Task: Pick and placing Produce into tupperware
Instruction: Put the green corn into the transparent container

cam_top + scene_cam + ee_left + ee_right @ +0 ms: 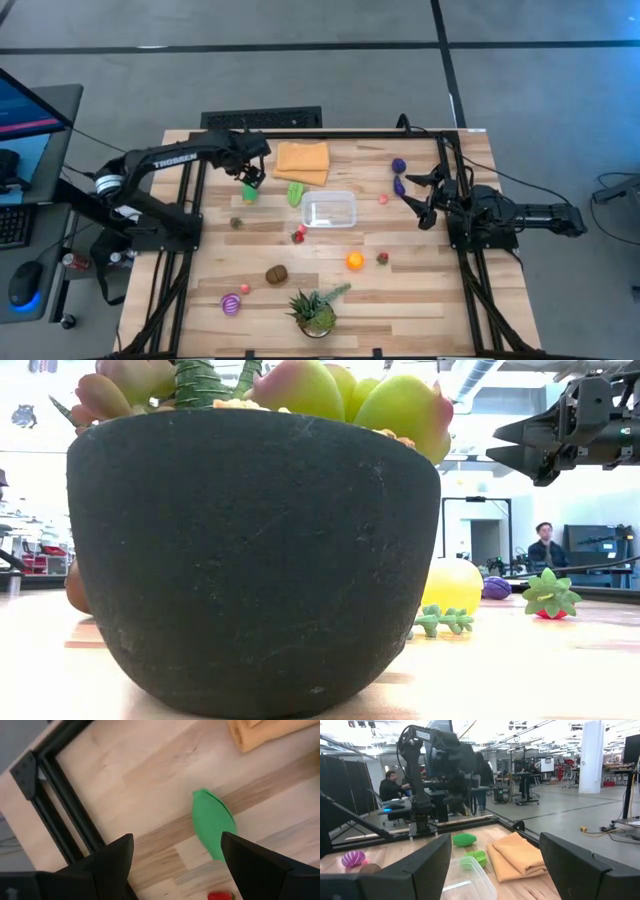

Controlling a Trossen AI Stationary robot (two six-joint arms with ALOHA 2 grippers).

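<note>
High view: left claw (251, 181) open above green produce (249, 194), right claw (419, 202) open and idle right of empty tupperware (329, 209); off-centre closing could squirt the piece along the surface (420, 300).

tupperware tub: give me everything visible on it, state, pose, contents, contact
The tupperware is a small clear, whitish plastic tub, rectangular with rounded corners, no lid on it. It sits upright and flat on the wooden table near the middle, just in front of the folded orange cloth but apart from it. It looks empty. A green produce piece lies close by its corner; whether they touch is unclear. Neither gripper is on it.
</note>
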